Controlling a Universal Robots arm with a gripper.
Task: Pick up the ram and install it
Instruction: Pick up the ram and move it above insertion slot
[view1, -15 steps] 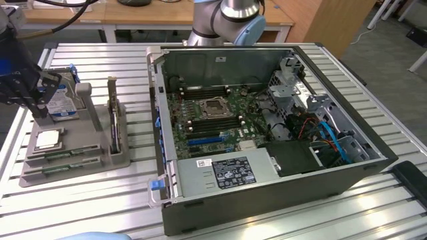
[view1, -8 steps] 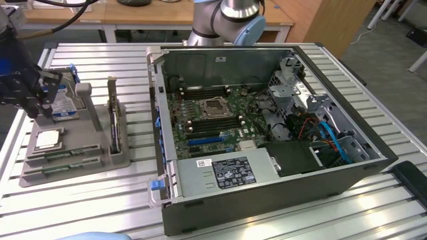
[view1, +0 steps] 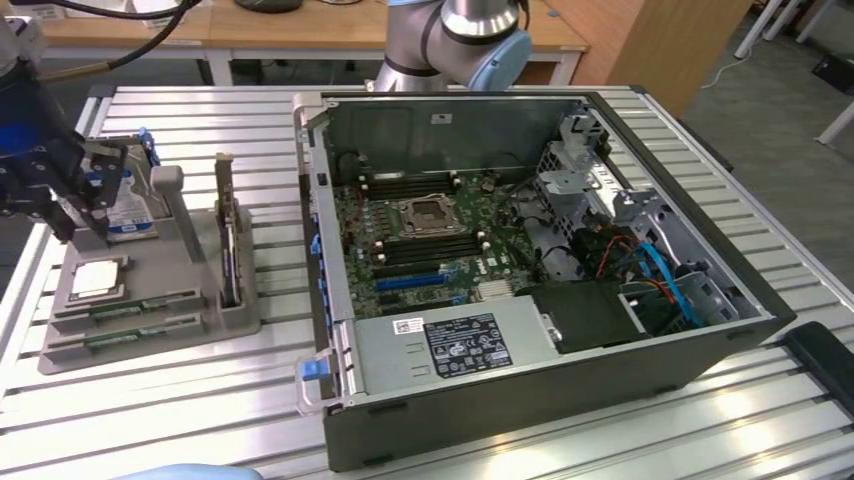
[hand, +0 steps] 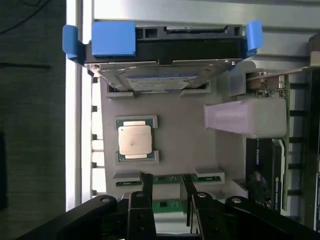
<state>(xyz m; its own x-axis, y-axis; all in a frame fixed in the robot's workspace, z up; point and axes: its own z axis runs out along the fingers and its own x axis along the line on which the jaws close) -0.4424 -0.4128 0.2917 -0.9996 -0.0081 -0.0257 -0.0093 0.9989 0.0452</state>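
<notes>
The open computer case (view1: 534, 420) stands just beside the grey holder (view1: 187, 275), on the exterior view's right of it, with its motherboard (view1: 427, 230) exposed; both rest on the slatted table (view1: 160, 420). The silver hard drive (hand: 160, 80) leans upright at the holder's far end; a dark upright card (view1: 230, 240) stands in the holder's edge nearest the case. The gripper (hand: 166, 178) hangs above the holder's opposite side, its jaws standing apart and holding nothing. The processor (hand: 134, 140) lies flat in a pocket mid-holder. The ram (hand: 167, 179) lies in its slot just beside that pocket, framed between the fingertips (hand: 146, 180) in the wrist view; its twin (hand: 170, 205) lies parallel in the holder's outermost slot.
</notes>
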